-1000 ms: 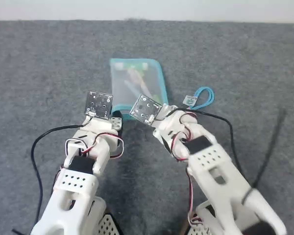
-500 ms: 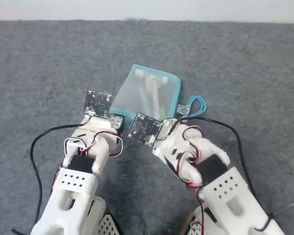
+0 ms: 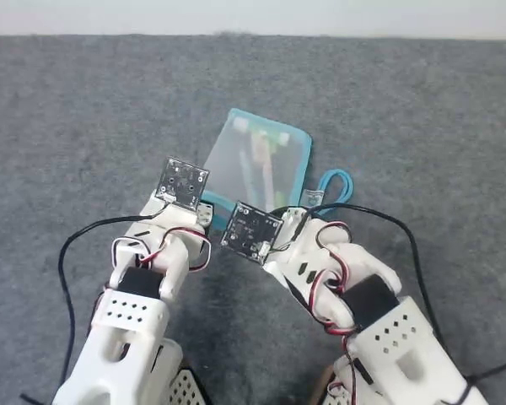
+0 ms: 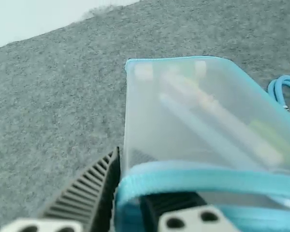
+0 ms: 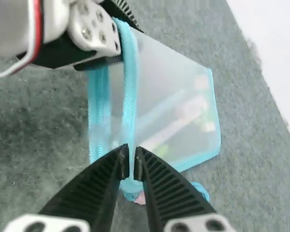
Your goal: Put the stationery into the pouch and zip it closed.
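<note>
The see-through pouch [image 3: 257,164] lies slanted on the grey mat [image 3: 76,110], with the stationery [image 4: 217,116] inside blurred by the plastic. The left claw [image 4: 130,191] is clamped on one end of its blue zip edge. The right claw [image 5: 128,157] is pinched almost together on that edge farther along, with the slider hidden under its tips. The right wrist view shows both claws on that edge, and the high view shows a blue loop [image 3: 336,181] just beside the pouch.

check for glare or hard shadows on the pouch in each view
High view: soft, even light, no glare on the pouch, no hard shadows on the mat. Left wrist view: pouch evenly lit, no bright spots. Right wrist view: likewise glare-free.
</note>
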`<action>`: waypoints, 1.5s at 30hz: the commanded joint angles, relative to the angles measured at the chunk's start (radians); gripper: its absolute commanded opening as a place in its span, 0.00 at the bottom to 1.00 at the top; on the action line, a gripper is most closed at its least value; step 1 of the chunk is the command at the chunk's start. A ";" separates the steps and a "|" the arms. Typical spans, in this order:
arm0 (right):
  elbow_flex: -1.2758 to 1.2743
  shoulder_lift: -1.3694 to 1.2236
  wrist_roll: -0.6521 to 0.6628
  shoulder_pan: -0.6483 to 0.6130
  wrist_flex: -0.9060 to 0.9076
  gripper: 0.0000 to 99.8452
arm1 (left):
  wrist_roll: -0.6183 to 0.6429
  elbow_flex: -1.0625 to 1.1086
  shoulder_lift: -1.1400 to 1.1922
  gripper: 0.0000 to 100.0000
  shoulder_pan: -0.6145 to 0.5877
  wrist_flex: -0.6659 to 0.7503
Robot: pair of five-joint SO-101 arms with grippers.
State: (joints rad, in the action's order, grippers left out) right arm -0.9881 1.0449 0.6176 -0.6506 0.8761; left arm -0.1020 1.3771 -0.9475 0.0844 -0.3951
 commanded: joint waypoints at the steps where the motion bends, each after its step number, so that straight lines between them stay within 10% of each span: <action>1: -0.020 0.008 -0.071 0.021 -0.004 0.01 | -0.008 -0.042 0.003 0.01 0.000 -0.002; 12: -0.078 -0.036 -0.098 -0.038 0.031 0.22 | 0.025 -0.045 0.006 0.01 -0.005 -0.003; 33: -0.124 0.128 -0.307 0.005 0.068 0.07 | 0.029 -0.044 0.002 0.01 -0.008 -0.003; 45: -0.129 0.090 -0.417 -0.166 0.001 0.21 | 0.029 -0.044 0.002 0.01 -0.008 -0.002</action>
State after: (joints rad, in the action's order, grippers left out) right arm -1.1339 1.1830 0.2555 -0.8086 0.9283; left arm -0.0944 1.3771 -0.9475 0.0844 -0.3951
